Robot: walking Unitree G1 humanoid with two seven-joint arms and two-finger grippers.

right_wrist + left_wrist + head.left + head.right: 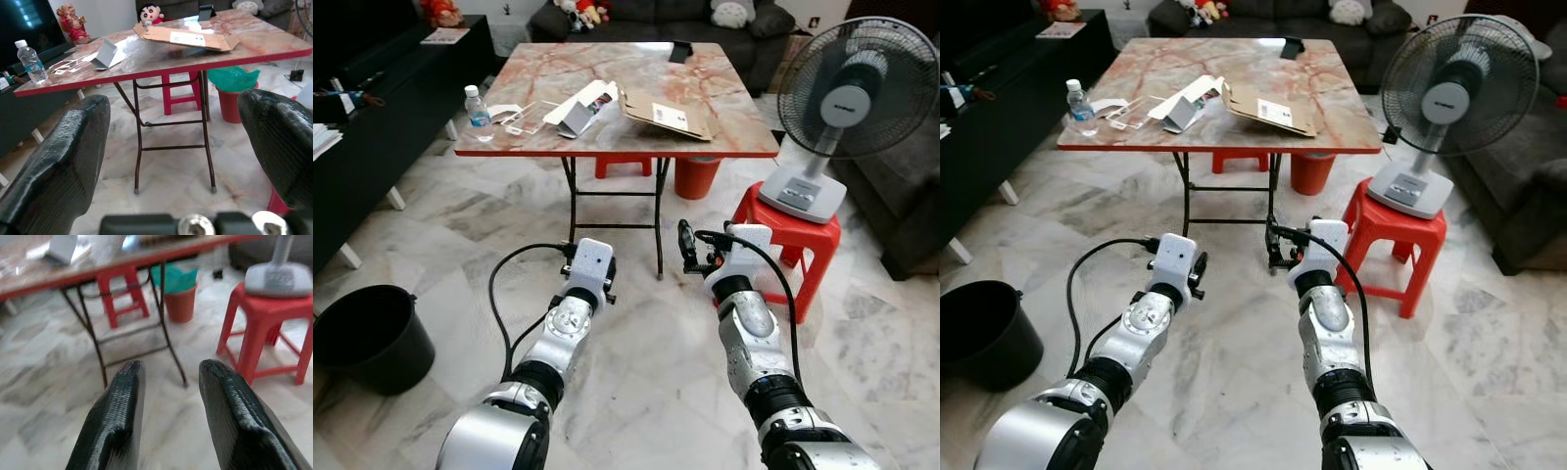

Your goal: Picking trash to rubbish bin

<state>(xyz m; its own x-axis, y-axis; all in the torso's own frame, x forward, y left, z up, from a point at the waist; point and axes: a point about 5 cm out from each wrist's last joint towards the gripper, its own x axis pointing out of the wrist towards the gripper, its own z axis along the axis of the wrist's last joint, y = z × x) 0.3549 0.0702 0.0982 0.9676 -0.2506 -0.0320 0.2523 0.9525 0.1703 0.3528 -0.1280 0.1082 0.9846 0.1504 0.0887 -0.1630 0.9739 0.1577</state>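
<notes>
Trash lies along the near edge of the marble-patterned folding table [705,98] in the upper middle of the frame: from the left, a clear water bottle [478,113], some clear plastic wrapping [527,116], an opened white carton [582,110], and a flattened brown cardboard box [671,116] bearing a white label. At the lower left edge, a black rubbish bin [372,338] stands on the pale marble floor, well apart from the table. Both silver arms reach forward over the floor in the lower centre. The left gripper [168,382] hangs in front of the table legs with its two black fingers parted by a moderate gap and nothing between them. The right gripper [173,147] is spread wide, also empty, pointed at the table's underside. Beneath the table sit a small red stool [628,164] and an orange bucket [697,176] lined with green plastic. At the right, a grey standing fan [847,98] rests on a red plastic stool [793,240].
</notes>
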